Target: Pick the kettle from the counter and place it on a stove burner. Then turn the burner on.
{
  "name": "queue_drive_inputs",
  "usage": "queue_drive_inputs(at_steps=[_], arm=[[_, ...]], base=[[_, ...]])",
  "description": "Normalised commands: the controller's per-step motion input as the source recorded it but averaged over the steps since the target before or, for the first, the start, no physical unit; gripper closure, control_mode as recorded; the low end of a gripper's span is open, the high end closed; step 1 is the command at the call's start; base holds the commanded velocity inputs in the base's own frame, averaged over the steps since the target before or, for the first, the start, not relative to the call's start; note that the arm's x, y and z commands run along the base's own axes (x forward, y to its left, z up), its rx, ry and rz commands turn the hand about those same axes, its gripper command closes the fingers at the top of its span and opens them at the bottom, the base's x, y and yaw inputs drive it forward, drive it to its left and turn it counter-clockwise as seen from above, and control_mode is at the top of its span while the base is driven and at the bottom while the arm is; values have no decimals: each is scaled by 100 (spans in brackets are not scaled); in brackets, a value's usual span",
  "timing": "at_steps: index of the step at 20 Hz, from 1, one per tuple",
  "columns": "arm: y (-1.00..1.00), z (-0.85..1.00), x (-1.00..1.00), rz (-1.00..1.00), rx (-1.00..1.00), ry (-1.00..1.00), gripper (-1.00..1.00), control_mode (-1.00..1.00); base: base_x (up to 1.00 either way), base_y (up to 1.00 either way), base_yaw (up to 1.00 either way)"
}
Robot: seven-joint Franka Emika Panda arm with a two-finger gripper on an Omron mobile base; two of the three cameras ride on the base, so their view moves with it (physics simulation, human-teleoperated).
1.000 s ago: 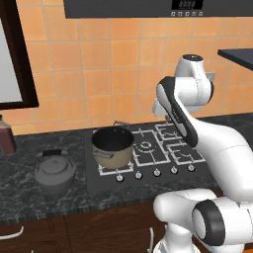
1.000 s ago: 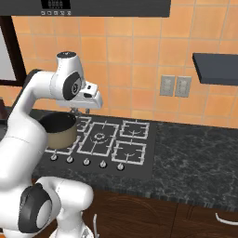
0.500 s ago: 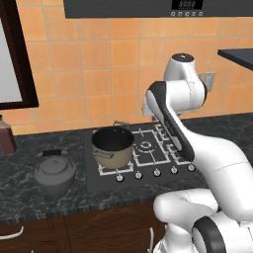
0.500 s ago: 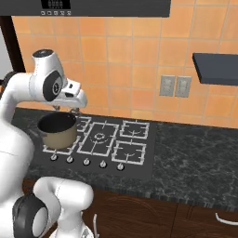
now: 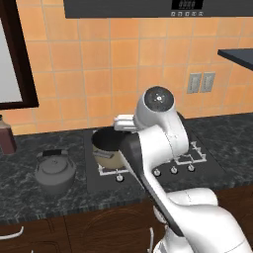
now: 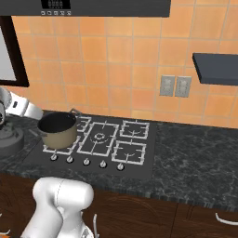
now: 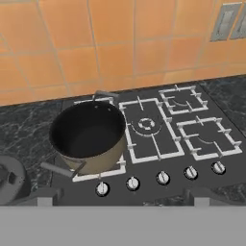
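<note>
The dark-grey kettle (image 5: 54,170) stands upright on the speckled counter (image 5: 24,202), left of the black cooktop. In the hand view only its edge (image 7: 9,177) shows, at the lower left. My gripper (image 7: 122,196) hangs open and empty above the cooktop's front left, its fingertips (image 7: 45,194) set wide apart. The hand (image 5: 123,122) sits over the tan pot (image 5: 107,148), to the right of the kettle and well above it. A small square stove burner (image 7: 206,137) lies bare at the cooktop's front right, also seen from the right base camera (image 6: 130,151).
The tan pot (image 7: 89,134) with a black inside fills the front left burner, its handle pointing toward the knobs (image 7: 162,178). The big ringed burner (image 7: 145,126) lies in the middle. A brown bottle (image 5: 6,136) stands far left. A dark shelf (image 6: 216,67) juts out at right.
The arm has swung left across the cooktop, from over the right burners to over the pot side. The fingers have stayed wide open.
</note>
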Motion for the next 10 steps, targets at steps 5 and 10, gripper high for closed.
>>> queue_drive_inputs(at_steps=[5, 10], arm=[[40, 0, -28, 1, 0, -8, -100, -100], [44, -2, -1, 0, 2, 1, -100, -100]], base=[[0, 0, 0], [0, 0, 0]])
